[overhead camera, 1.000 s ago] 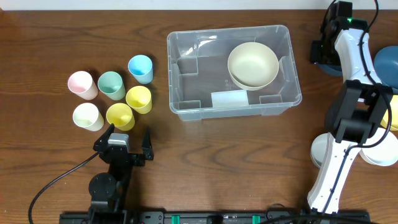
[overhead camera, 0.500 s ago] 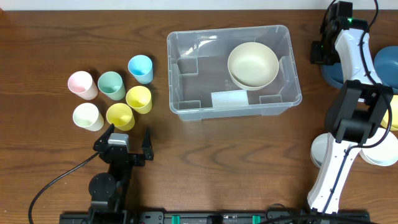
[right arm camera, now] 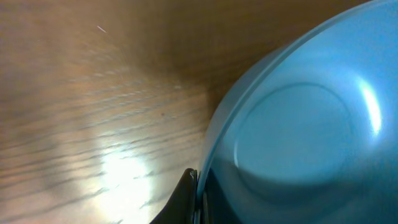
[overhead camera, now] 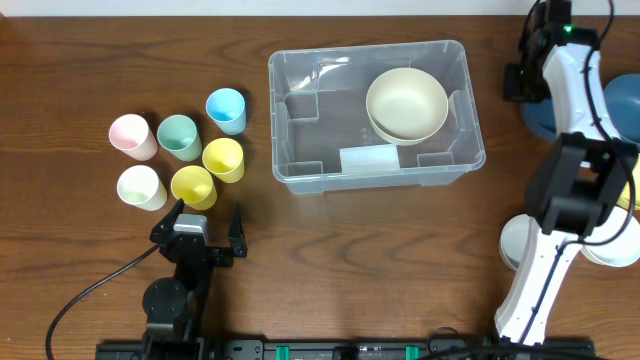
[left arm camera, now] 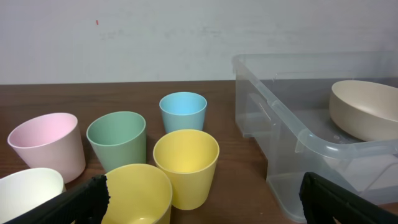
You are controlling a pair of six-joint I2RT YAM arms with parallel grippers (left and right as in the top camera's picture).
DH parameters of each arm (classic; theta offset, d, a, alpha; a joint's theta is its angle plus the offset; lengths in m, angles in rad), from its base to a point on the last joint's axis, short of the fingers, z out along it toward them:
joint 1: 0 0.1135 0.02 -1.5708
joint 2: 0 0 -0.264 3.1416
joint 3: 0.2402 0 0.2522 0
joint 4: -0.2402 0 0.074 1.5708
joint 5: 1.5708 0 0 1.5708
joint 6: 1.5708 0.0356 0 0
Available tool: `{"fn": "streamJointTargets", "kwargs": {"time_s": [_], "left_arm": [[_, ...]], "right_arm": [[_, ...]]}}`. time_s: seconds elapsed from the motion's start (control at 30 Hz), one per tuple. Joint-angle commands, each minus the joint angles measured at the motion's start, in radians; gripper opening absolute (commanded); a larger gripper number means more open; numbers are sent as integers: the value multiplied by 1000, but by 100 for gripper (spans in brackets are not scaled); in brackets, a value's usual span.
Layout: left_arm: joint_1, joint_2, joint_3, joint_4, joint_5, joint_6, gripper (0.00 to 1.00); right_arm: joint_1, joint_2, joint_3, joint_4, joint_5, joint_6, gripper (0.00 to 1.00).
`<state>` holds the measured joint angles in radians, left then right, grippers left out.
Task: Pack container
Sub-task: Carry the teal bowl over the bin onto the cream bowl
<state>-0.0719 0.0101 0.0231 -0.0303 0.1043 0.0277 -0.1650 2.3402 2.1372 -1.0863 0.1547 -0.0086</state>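
Overhead, the container [overhead camera: 277, 120] sits at upper centre of the frame, with a cream bowl [overhead camera: 406, 103] in its right half. At upper right, the right gripper [overhead camera: 524, 82] has its jaws pinched together on the rim of a blue bowl [right arm camera: 298, 124]. At lower left, the left gripper [overhead camera: 204, 214] stands spread wide and empty, just below a yellow cup [overhead camera: 192, 185].
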Motion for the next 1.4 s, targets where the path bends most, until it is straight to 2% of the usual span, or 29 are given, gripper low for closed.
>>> {"fn": "streamJointTargets", "kwargs": {"time_s": [0.0, 0.23, 0.5, 0.67, 0.8, 1.37], "left_arm": [[6, -6, -19, -32, 12, 13, 98], [6, -6, -19, -32, 12, 13, 98], [6, -6, -19, -32, 12, 13, 98], [6, -6, -19, -32, 12, 13, 98], [6, -6, -19, -32, 12, 13, 98], [6, -6, -19, -32, 12, 13, 98]], "right_arm": [[21, -192, 10, -6, -60, -7, 1], [109, -405, 10, -51, -179, -7, 1], [397, -509, 10, -120, -169, -15, 1], [547, -465, 7, -152, -102, -4, 1], [606, -409, 7, -177, -67, 25, 1], [623, -171, 7, -139, -53, 53, 1]]}}
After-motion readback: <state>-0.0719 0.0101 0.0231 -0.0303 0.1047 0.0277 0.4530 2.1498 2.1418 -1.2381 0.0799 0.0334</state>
